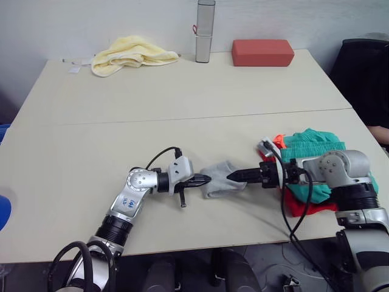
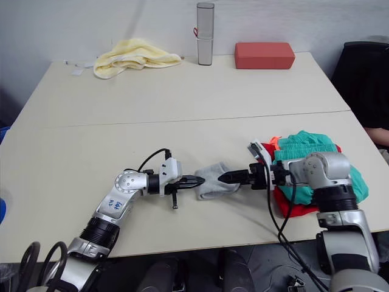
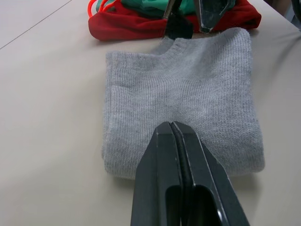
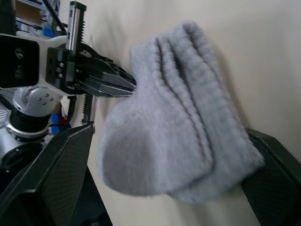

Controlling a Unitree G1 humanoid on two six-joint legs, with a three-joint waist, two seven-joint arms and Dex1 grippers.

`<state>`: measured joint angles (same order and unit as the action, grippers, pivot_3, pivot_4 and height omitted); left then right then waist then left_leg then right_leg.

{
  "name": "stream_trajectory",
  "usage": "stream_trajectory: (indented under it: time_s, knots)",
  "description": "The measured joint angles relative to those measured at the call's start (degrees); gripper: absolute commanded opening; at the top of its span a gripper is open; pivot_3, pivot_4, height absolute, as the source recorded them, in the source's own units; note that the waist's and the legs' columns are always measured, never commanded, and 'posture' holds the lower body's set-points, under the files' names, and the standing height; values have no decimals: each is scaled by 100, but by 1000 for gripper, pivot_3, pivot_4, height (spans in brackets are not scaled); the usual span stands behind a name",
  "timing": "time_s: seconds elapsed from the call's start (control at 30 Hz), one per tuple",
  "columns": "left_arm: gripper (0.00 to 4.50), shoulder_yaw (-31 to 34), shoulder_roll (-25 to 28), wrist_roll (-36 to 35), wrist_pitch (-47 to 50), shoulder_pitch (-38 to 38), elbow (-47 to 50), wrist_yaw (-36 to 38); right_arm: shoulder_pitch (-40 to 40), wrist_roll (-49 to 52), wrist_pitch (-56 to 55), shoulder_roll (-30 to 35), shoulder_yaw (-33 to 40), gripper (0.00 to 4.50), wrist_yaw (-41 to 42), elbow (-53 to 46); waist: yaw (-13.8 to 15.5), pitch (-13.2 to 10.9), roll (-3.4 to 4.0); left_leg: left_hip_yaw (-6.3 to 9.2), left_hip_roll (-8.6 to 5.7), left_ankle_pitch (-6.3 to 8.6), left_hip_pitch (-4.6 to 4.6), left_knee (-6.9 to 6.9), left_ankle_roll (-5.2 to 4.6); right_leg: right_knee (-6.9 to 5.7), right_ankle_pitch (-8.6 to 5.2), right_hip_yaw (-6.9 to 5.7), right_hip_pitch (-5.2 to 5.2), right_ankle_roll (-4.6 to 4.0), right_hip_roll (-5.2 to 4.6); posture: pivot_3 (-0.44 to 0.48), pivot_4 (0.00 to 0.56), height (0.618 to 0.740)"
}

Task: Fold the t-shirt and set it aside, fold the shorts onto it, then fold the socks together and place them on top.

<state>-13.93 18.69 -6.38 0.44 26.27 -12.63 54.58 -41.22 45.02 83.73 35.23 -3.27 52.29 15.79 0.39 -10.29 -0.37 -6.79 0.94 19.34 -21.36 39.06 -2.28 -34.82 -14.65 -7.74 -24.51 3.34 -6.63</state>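
Socks (image 1: 222, 178) betw. L gripper (image 1: 204, 179) & R gripper (image 1: 234, 176) tips.

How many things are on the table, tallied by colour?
Red: 2, the t-shirt and the block
Teal: 1, the shorts
Grey: 1, the folded socks, counted as a single bundle
Yellow: 1, the towel
Silver: 1, the bottle
Total: 6

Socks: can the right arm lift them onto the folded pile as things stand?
Probably yes. The right gripper has its fingers open around one end of the socks, and the pile of shorts on the t-shirt lies right beside it, nothing between.
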Motion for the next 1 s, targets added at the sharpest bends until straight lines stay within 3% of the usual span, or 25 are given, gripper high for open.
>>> stream_trajectory:
  time_s: [0.33, 0.43, 0.67, 0.77, 0.83, 0.93, 1.0]
  knots:
    - [0, 52, 20, -6, -8, -12, -9, -29, -171, -4, 523, -709, 351, 4482, -262, 375, -69, 4, 5, -1, 0, 1, 2, -3, 3, -4, 0, 1, 0, -1, 0, 0, 150, 740]
    - [0, 73, 42, -15, -11, -46, 27, -36, -169, -32, 553, -882, 390, 3890, -364, 389, -77, 6, 8, -1, 1, 1, 4, -6, 4, -5, 0, 1, 0, -1, 0, 0, 150, 740]
    - [0, 213, 214, -36, 10, -201, 102, -41, -30, -156, 554, -1189, 846, 1442, -792, 647, -81, 6, 9, -2, 0, 1, 0, -7, 5, -15, -1, 2, -3, -1, 1, 0, 150, 740]
    - [0, 232, 237, -59, 35, -233, 125, -34, 13, -84, 665, -1195, 1027, 714, -820, 528, -72, 6, 8, -2, 0, 1, 0, -6, 5, -13, 0, 2, -2, -1, 0, 0, 150, 740]
    - [0, 278, 215, -172, 110, -273, 167, -23, 149, 5, 714, -1196, 1171, 349, -836, 287, -52, 6, 8, -1, -1, 1, -1, -6, 4, -10, 0, 3, -2, 0, -2, 0, 150, 740]
    - [0, 440, 140, -536, 374, -355, 375, 18, 417, 204, 811, -1196, 1588, 305, -913, -95, -47, 5, 10, 1, -1, 2, -13, -6, 3, -13, 0, 1, -10, 1, -3, 0, 150, 740]
    - [0, 622, 38, -1130, 788, -376, 786, 121, 667, 870, 852, -1143, 2152, 305, -1019, -533, -45, 0, 13, 6, -1, 2, -22, -7, 3, -12, 1, -2, -14, 2, -3, 0, 150, 740]
